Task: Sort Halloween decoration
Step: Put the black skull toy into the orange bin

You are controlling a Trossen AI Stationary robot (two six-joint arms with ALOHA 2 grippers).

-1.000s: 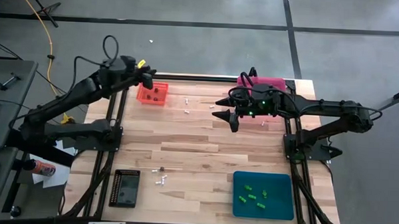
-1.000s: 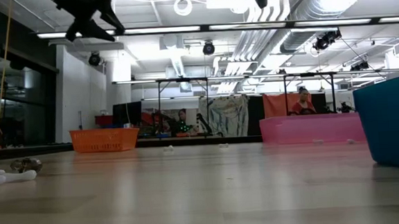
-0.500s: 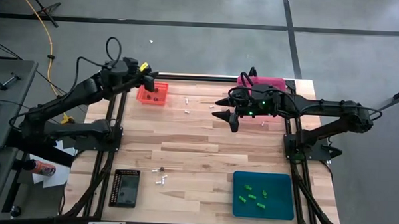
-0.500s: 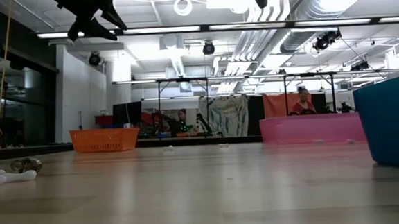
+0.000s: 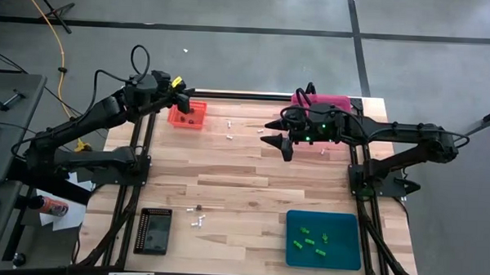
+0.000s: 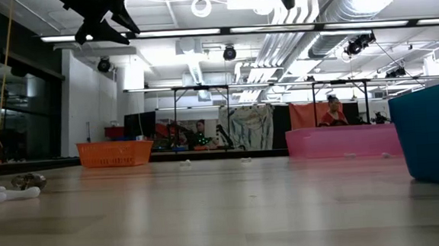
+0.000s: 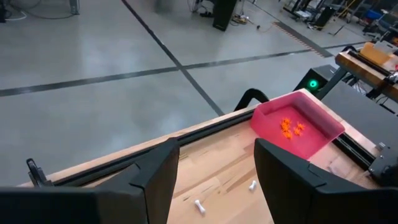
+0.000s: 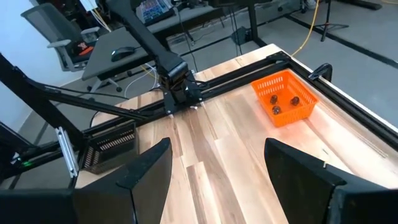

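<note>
My left gripper [image 5: 183, 94] [image 7: 214, 149] is open in the air over the far-left corner of the orange tray [image 5: 188, 115], which holds dark brown trinkets [image 8: 285, 99]. My right gripper [image 5: 271, 138] [image 8: 217, 149] is open above the far middle of the table, in front of the pink tray [image 7: 292, 127], which holds orange trinkets [image 7: 291, 126]. White trinkets [image 5: 229, 137] lie loose between the two trays. Near the front, a few white ones [image 5: 197, 223] and a dark one [image 5: 197, 208] lie on the wood. Green trinkets [image 5: 311, 242] sit in the teal tray [image 5: 323, 238].
A black tray [image 5: 153, 231] sits at the table's near left. The middle of the wooden table [image 5: 243, 182] is bare. Black frame rails [image 5: 142, 150] run along both sides. In the low view a person [image 6: 332, 112] shows far behind the table.
</note>
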